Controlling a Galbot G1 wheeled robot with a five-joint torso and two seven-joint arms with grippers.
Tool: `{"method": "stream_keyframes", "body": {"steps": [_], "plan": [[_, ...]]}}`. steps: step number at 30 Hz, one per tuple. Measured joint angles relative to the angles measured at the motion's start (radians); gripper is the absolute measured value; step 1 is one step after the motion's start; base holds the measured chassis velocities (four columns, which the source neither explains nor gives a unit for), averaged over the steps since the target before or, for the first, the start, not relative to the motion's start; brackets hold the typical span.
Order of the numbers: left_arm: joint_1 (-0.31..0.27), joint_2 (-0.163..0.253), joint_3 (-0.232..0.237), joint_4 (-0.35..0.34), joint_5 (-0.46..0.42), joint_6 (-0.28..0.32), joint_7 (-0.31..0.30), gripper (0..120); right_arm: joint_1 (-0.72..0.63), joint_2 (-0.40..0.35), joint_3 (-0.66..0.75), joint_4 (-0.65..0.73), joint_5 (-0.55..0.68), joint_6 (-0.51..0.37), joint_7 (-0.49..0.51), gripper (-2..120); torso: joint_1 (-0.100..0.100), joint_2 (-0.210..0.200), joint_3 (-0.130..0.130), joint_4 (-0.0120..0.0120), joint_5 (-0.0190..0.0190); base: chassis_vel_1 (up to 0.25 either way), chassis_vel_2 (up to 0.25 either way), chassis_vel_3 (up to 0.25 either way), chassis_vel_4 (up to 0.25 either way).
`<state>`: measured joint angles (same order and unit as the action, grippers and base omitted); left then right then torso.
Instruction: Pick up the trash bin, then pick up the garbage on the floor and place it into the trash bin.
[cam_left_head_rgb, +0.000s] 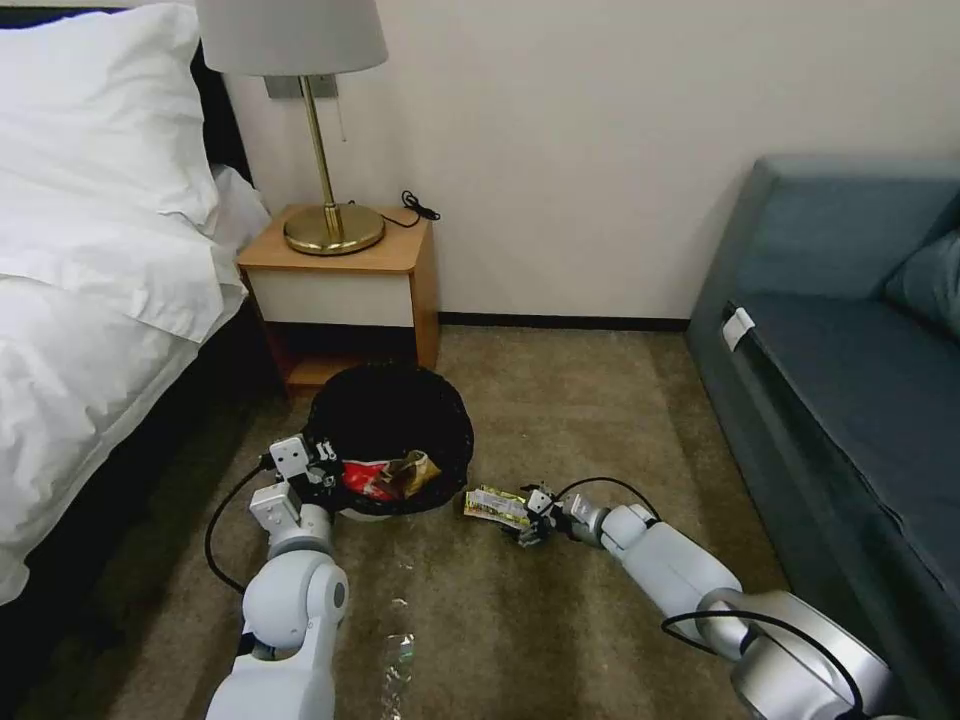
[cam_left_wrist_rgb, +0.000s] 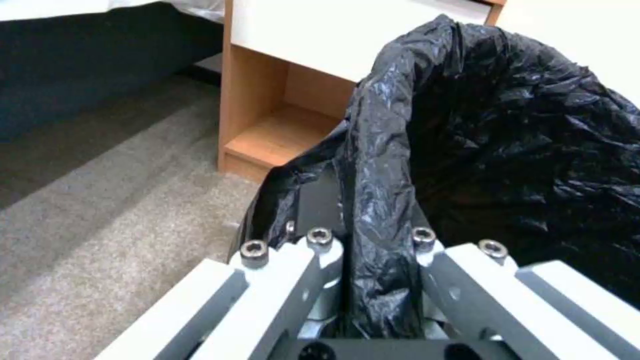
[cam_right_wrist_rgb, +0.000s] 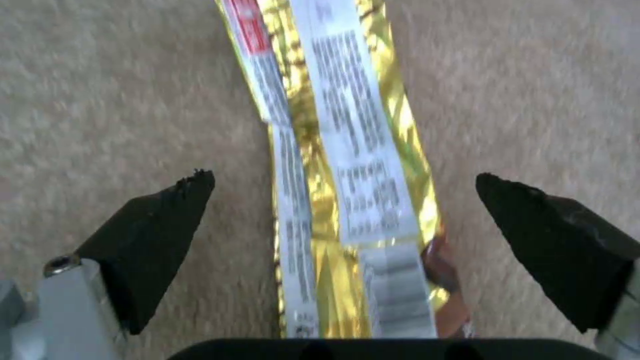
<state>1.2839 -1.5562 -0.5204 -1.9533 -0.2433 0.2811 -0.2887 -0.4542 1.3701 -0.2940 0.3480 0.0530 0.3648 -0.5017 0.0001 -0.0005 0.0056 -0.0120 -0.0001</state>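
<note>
The trash bin (cam_left_head_rgb: 392, 440) sits on the carpeted floor (cam_left_head_rgb: 560, 400) just in front of the nightstand (cam_left_head_rgb: 340, 290), between the bed (cam_left_head_rgb: 90, 300) and the sofa (cam_left_head_rgb: 850, 380); its black bag (cam_left_wrist_rgb: 507, 130) covers nearly all of it, and only a sliver of white wall shows low at the front. The left hand (cam_left_head_rgb: 300, 470) is clenched on the bin's near-left rim, and the left wrist view shows a fold of bag pinched between its fingers (cam_left_wrist_rgb: 293, 270), though the rim itself is hidden under the plastic. Inside the bin lie a red wrapper (cam_left_head_rgb: 368, 480) and a crumpled brown paper bag (cam_left_head_rgb: 415, 470), both partly cut off by the near rim. Just beside the bin's right side, on the floor, lies the silvery-yellow wrapper (cam_left_head_rgb: 495, 505). The right hand (cam_left_head_rgb: 530, 518) is at its near end, released, its two black fingertips (cam_right_wrist_rgb: 160, 225) standing well apart on either side of the wrapper (cam_right_wrist_rgb: 347, 165) without touching it; the wrapper's near end disappears under the hand's body. A clear plastic wrapper lies on the floor nearer the robot, faint and hard to make out against the carpet.
</note>
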Motion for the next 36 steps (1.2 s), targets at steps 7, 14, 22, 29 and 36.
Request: {"method": "stream_keyframes", "body": {"steps": [7,14,22,29,36], "plan": [[0.004,-0.003,0.002,-0.007,0.004,0.000,-0.001,4,-0.006,0.007,0.035,-0.035,-0.005,-0.020,0.016,99,0.000,0.000,0.000,0.0000,0.0000,0.000,0.000,0.000,0.000],[0.005,-0.003,0.003,-0.011,0.005,0.000,-0.001,4,-0.012,0.001,0.050,-0.036,0.000,-0.017,0.019,80,0.000,0.000,0.000,-0.0001,-0.0001,0.000,0.000,0.000,0.000],[0.007,0.001,0.000,-0.014,0.001,0.000,-0.001,4,-0.016,0.002,0.054,-0.031,0.013,-0.012,0.020,50,0.000,0.000,0.000,0.0000,0.0000,0.000,0.000,0.000,0.000],[0.000,0.003,-0.002,-0.014,-0.003,0.001,-0.002,4,-0.022,0.001,0.057,-0.028,0.018,-0.009,0.029,22,0.000,0.000,0.000,0.0000,0.0000,0.000,0.000,0.000,0.000],[-0.007,0.000,0.003,-0.008,-0.003,0.001,-0.002,4,-0.027,-0.005,0.061,-0.026,0.018,-0.007,0.035,0,0.000,0.000,0.000,-0.0001,0.0000,0.000,0.000,0.000,0.000]]}}
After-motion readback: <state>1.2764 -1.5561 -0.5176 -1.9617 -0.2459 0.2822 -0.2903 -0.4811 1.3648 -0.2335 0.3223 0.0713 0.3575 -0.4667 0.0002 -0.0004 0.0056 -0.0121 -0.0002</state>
